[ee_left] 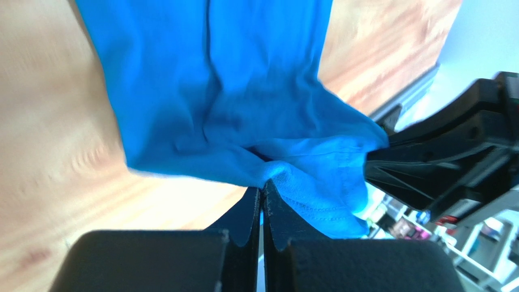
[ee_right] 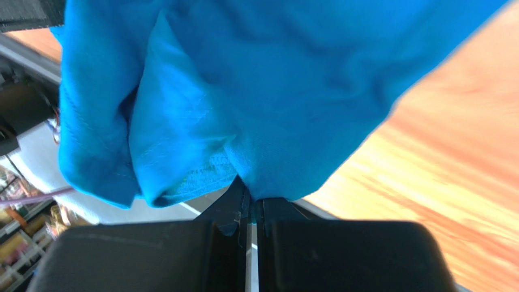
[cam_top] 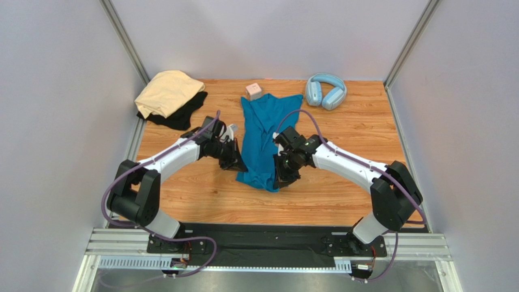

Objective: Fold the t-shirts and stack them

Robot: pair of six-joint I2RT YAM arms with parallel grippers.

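**Overhead and wrist views.** The teal-blue t-shirt point(cam_top: 263, 131) is lying lengthwise at the middle of the wooden table point(cam_top: 347, 182). It is gathered into a long narrow strip, with its far end just beside the pink cube point(cam_top: 254, 91).

The left gripper point(ee_left: 263, 193) is clamping the shirt's near left edge, its jaws pressing together on a fold of cloth (hem stitching is showing beside the tips). The right gripper point(ee_right: 251, 198) is pinching the near right edge in the same way, with cloth bunching above its closed jaws. The two grippers are facing each other across the shirt's near end.

The pale tan t-shirt point(cam_top: 167, 91) is resting crumpled on the black t-shirt point(cam_top: 183, 115) at the far left corner. The light-blue headphones point(cam_top: 326, 90) are lying at the far edge, right of the cube.
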